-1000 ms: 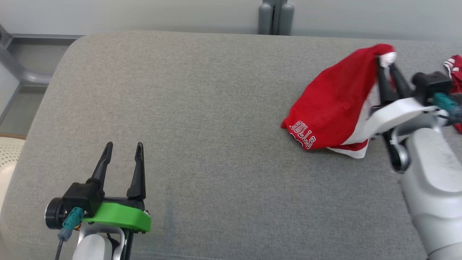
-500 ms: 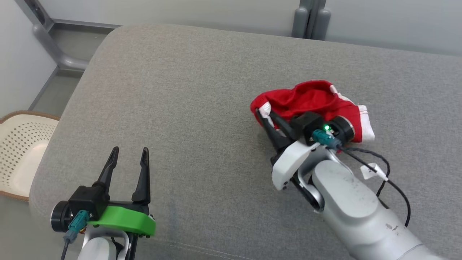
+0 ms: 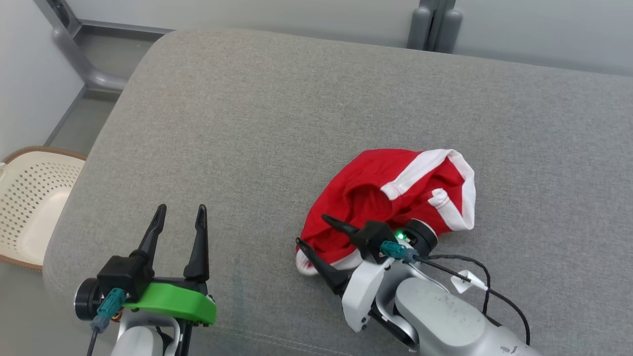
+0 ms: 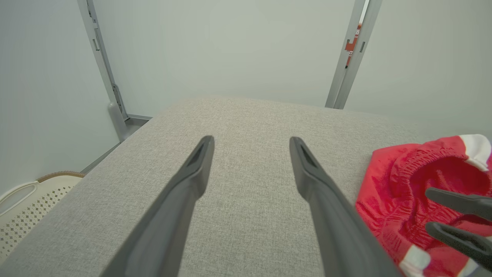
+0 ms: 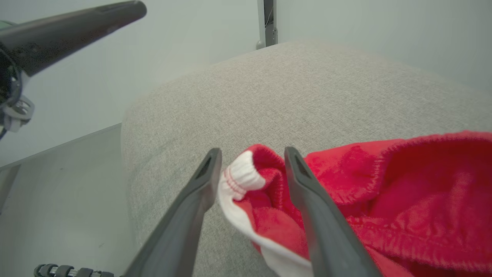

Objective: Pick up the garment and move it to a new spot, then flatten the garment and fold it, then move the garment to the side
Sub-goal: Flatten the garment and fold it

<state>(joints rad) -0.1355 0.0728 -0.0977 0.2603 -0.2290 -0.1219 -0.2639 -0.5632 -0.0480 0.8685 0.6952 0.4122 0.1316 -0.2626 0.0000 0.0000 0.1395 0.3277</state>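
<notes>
Inspection of the work area, as seen from the robot's head.

Garment: a red garment (image 3: pixel 390 198) with white trim lies crumpled in a loose heap on the grey padded surface (image 3: pixel 272 123), right of centre and towards the near edge. One broad white band curves over its far right side. A gathered white elastic hem (image 5: pixel 240 177) forms its near-left end.

Right claw (image 3: pixel 310 229): it is low at the garment's near-left end, pointing left and slightly away from the robot. Its two dark fingers (image 5: pixel 200 184) stand apart. The white hem and a fold of red cloth sit loosely in the gap. The hem touches one finger and red cloth lies against the other, but nothing is pinched and the cloth is not lifted, so I record this claw as open and holding nothing. A green light glows on the wrist. A black cable (image 3: pixel 494 291) with a small white tag trails from the wrist over the padding.

Left claw (image 3: pixel 181 207): it hovers near the front left corner of the padded surface, well apart from the garment. Its fingers point away from the robot and are spread wide, with only bare padding between them.

Surroundings: a cream perforated basket (image 3: pixel 34 188) with a brown rim stands on the floor off the left edge. A grey upright post (image 3: pixel 430 24) rises behind the far edge.
</notes>
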